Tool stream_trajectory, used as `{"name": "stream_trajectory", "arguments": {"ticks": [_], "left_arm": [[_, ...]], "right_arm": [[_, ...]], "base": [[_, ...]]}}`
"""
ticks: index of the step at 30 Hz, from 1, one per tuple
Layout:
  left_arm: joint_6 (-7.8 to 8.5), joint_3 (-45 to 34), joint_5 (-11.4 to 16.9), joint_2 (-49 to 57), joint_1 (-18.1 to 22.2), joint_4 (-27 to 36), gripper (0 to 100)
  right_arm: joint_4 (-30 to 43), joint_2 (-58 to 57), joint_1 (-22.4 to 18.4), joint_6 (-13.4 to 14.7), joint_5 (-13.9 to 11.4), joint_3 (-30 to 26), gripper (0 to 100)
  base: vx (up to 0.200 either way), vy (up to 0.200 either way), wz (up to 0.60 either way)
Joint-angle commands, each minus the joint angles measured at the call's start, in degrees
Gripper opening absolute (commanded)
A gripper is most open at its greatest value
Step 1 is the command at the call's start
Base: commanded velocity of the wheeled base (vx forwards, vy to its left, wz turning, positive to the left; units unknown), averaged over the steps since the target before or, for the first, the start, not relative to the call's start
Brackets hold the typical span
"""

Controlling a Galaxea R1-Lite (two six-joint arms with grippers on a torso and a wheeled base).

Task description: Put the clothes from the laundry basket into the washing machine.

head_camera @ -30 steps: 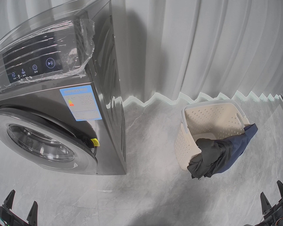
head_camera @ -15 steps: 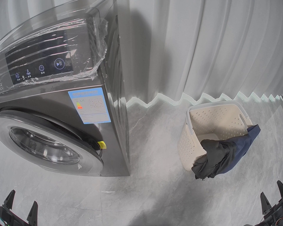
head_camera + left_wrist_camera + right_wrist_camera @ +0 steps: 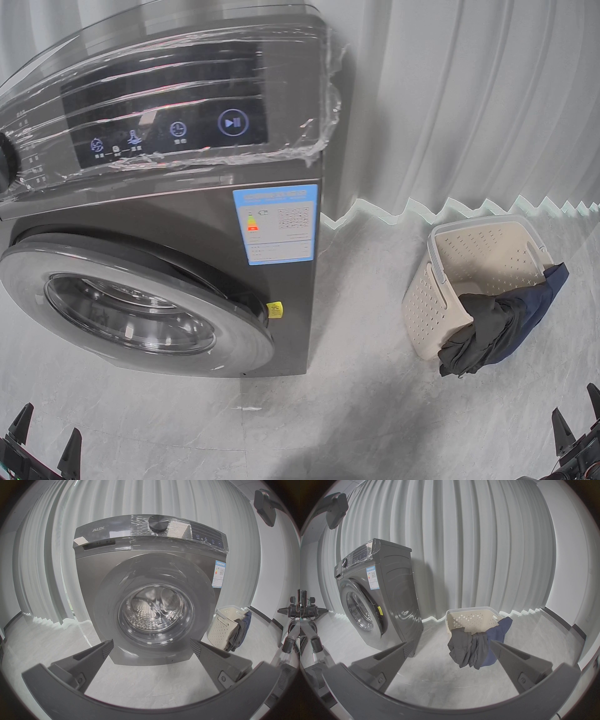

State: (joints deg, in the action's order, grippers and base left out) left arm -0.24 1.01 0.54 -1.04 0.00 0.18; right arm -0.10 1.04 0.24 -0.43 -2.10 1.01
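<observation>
Both claws hang open and empty: the left claw (image 3: 150, 642) faces the washing machine (image 3: 147, 561) with its door (image 3: 156, 611) shut. Ahead of the right claw (image 3: 450, 642), dark clothes (image 3: 472, 647) drape over the laundry basket (image 3: 470, 619) rim.

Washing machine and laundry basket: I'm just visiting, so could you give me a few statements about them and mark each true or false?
1. The washing machine has its door swung wide open. False: the door covers the drum opening.
2. Dark clothes hang over the rim of the laundry basket. True.
3. The laundry basket leans against the washing machine. False: it stands apart, with floor between them.
4. The left gripper and right gripper are both open and empty. True.
</observation>
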Motion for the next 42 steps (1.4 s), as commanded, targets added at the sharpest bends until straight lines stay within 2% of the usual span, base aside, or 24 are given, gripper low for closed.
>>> {"name": "stream_trajectory", "arguments": {"ticks": [1,7,22,37,42], "left_arm": [[-0.2,-0.9,0.0,1.0,0.0,0.0,100],[-0.9,-0.9,-0.2,1.0,0.0,0.0,100],[-0.9,-0.9,-0.2,1.0,0.0,0.0,100],[-1.16,-0.9,-0.3,1.0,-0.1,0.0,100],[-1.43,-0.9,-0.3,1.0,-0.1,0.0,100]], "right_arm": [[0.0,-1.0,0.0,0.0,0.0,-1.0,100],[0.0,-1.0,0.0,0.0,0.0,-1.0,100],[0.0,-1.0,-0.1,0.0,0.0,-1.0,100],[0.0,-1.0,0.0,-0.1,0.0,-1.0,100],[0.0,-1.0,-0.2,-0.1,0.1,-1.0,100]], "base": [[0.0,0.2,0.0],[0.0,0.2,0.0],[0.0,0.0,0.0],[0.0,0.2,0.0],[0.0,0.0,0.0]]}}
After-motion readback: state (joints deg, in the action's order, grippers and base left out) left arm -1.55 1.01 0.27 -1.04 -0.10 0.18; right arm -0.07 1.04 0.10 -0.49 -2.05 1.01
